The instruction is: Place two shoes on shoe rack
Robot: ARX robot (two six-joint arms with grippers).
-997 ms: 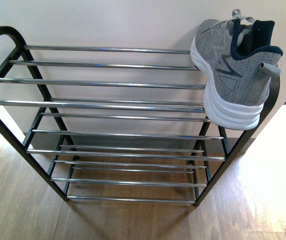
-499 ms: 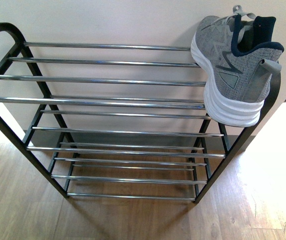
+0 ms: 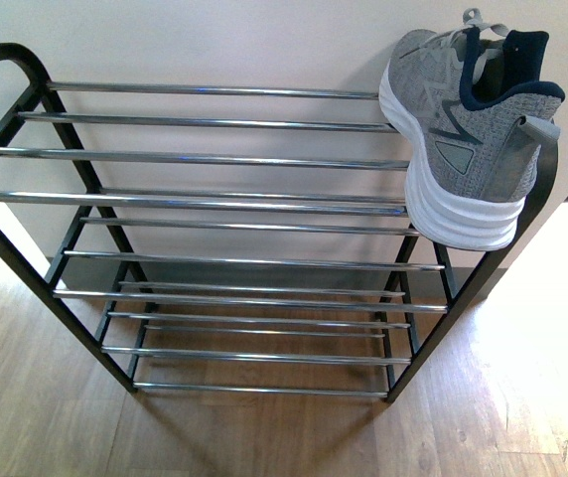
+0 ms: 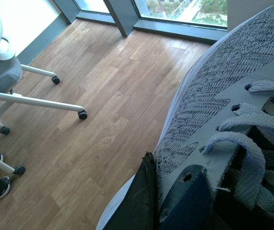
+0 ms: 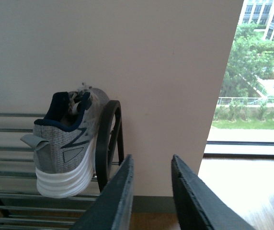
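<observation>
Left wrist view: left pincer (image 4: pixel 165 196) grips sneaker (image 4: pixel 213 81); right pincer (image 5: pixel 151 162) agape

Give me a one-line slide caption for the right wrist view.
Open right gripper faces the end post of the rack, where one grey sneaker sits on the top bars.

shoe rack (image 3: pixel 214 204), grey sneaker (image 3: pixel 463 129) on top tier

Right gripper (image 5: pixel 149 191) parted and empty
</observation>
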